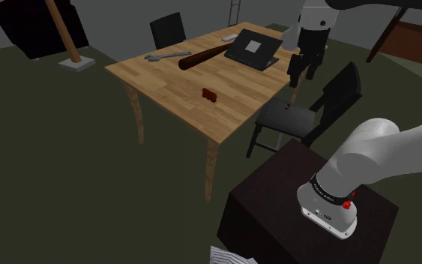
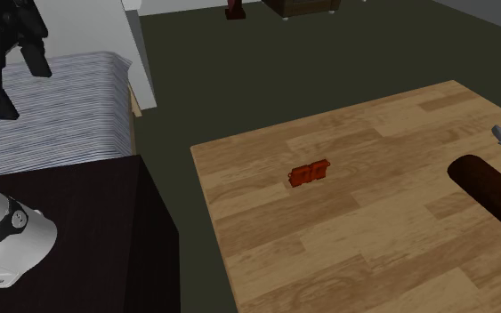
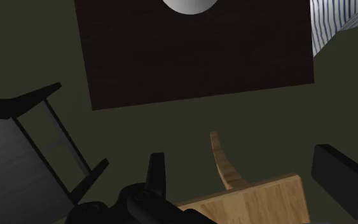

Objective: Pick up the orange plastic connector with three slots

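Dim room, dark floor (image 1: 52, 165), wooden surface (image 1: 164, 86) — orange connector (image 1: 210, 94) toward one corner, tool (image 1: 301, 76) released, over black chair (image 1: 285, 118).

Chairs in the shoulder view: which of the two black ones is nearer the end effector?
The chair at the table's right side, close by the end effector; the other chair stands at the table's far end, behind the wrench.

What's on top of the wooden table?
On the table: the red-orange connector, a dark bat, a grey wrench, a black laptop-like slab. The arm covers the corner beside the slab; anything there is hidden.
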Motion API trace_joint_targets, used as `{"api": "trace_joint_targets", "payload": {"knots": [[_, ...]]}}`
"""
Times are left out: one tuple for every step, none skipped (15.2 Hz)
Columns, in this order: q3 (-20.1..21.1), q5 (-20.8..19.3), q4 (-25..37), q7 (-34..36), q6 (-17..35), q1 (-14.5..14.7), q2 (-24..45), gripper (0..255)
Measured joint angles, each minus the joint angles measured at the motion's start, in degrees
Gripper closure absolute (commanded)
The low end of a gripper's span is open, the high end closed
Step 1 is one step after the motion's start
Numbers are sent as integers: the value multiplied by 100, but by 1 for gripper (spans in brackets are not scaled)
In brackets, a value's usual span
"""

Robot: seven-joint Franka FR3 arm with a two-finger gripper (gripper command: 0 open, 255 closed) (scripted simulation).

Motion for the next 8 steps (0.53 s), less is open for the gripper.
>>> {"api": "trace_joint_targets", "payload": {"knots": [[0,0,0,0,0,0,0,0],[-9,-10,-17,-15,90,6,73,0],[-14,-16,27,-31,209,20,230,0],[-25,-28,9,-53,371,33,372,0],[-31,-37,35,-73,532,49,550,0],[-39,-44,64,-94,712,67,753,0],[-52,-55,142,-124,863,81,972,0],[-73,-74,143,-161,1047,89,1153,0]]}}
